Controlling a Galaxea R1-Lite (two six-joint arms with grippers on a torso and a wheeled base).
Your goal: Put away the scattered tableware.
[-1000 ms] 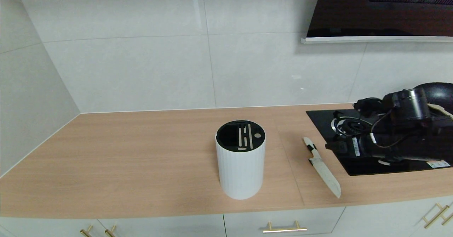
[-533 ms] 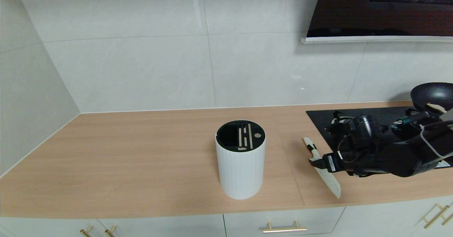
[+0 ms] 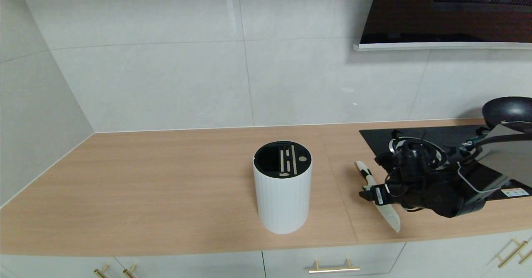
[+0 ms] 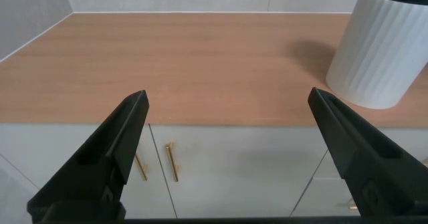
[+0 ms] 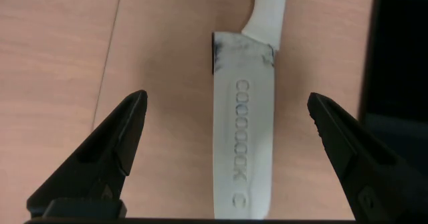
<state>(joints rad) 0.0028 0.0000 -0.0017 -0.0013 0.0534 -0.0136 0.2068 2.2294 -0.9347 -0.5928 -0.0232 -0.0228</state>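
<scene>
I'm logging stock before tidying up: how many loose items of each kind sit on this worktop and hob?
knife: 1
white ribbed holder: 1
black pan: 1
Total: 3

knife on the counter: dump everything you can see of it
The knife looks ceramic or coated: white blade with dark speckling near the heel and a row of raised lettering, pale handle with a black band. It lies flat on the wooden countertop beside the black cooktop, tip toward the front edge. The right gripper hangs open over it, one finger on each side of the blade; no contact visible.
</scene>
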